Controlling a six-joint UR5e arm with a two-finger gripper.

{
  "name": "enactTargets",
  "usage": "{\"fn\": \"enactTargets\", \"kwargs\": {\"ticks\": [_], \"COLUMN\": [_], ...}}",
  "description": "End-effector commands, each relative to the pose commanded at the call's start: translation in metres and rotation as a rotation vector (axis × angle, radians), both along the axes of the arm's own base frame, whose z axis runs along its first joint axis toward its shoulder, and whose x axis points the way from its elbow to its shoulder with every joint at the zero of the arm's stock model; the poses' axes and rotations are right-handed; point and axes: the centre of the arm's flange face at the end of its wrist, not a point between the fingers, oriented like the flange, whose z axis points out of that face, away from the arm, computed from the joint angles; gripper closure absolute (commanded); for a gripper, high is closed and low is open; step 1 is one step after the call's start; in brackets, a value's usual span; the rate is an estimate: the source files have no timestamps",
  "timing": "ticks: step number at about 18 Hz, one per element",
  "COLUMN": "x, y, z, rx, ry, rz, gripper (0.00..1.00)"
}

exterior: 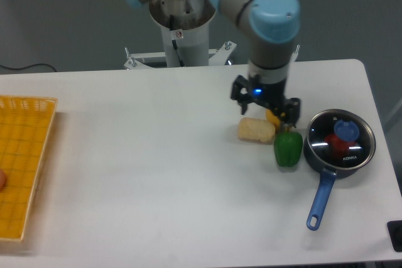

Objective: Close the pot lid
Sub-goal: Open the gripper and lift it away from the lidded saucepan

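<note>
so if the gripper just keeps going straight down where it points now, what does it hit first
Probably the yellow pepper, which sits mostly hidden right beneath the gripper, with the pale block just beside it. Depth is hard to judge from this single view, so it could reach either first.

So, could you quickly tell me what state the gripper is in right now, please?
Gripper: holding nothing, hovering above the yellow pepper, away from the lid on the pot; it is fully open.
</note>
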Motion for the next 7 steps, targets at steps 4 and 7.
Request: {"fn": "enactTargets", "kwargs": {"ticks": [4, 7], "x": [0.004, 0.001], "y": [0.002, 0.004], "z": [-0.011, -0.015], "rx": [-0.058, -0.071], "ry": [-0.007, -0.017], "rz": [-0.101, -0.163], "gripper": [0.00, 0.00]}}
